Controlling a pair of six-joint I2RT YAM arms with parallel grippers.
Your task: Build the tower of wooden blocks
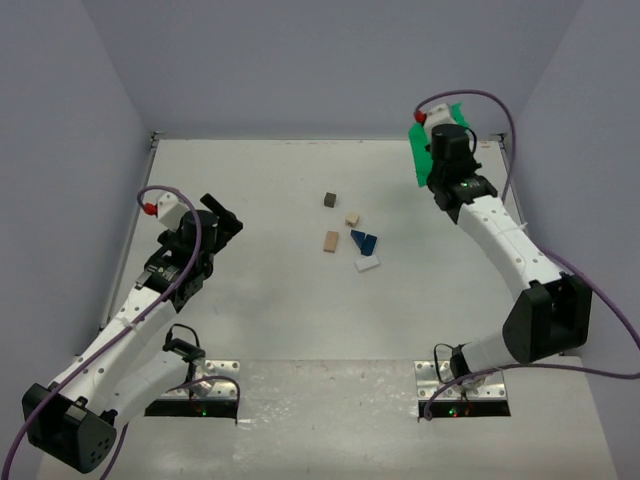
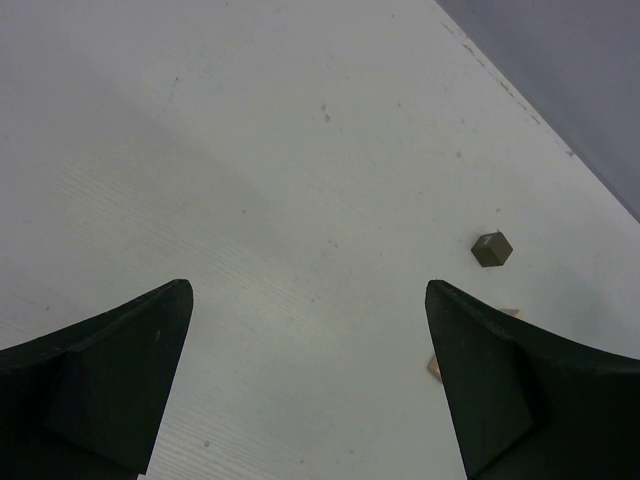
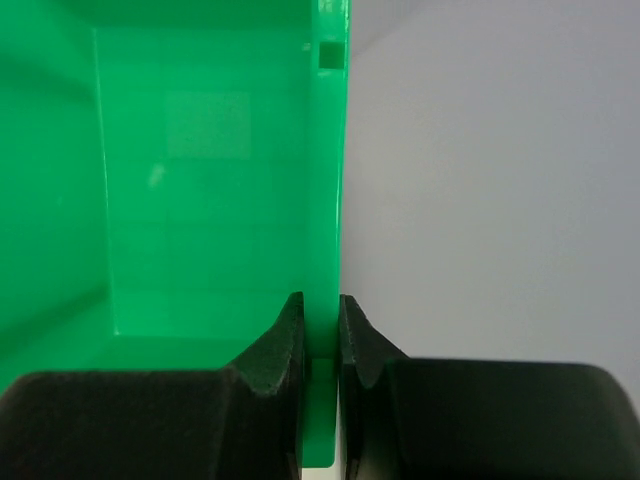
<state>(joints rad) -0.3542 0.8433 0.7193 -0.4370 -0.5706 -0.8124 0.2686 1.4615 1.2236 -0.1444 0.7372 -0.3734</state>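
At the far right corner of the worktop, right end effector pinched narrow on the upright side wall of the green bin. One finger sits inside the bin, the other outside, both pads against the wall. Beyond the held wall, plain pale grey enclosure wall. From overhead the bin is mostly hidden under the wrist, with only green edges showing.

Left end effector spread wide, holding nothing. It hangs over bare worktop on the left side and points toward the middle. In its wrist view, dark grey-brown cube rests on the worktop ahead and to the right. Slivers of tan show beside the right finger.

Wood blocks of the tower lie loose in a single layer at the middle of the worktop, well apart from both end effectors, none stacked.
- Dark grey-brown cube: farthest of the group.
- Small tan cube: nearer, to the right of the dark cube.
- Larger tan block: nearer again, to the left.
- Blue pieces: just right of the larger tan block, just near of the small tan cube. One piece or two touching, cannot tell.
- Pale whitish block: nearest of all, just beside the blue pieces.
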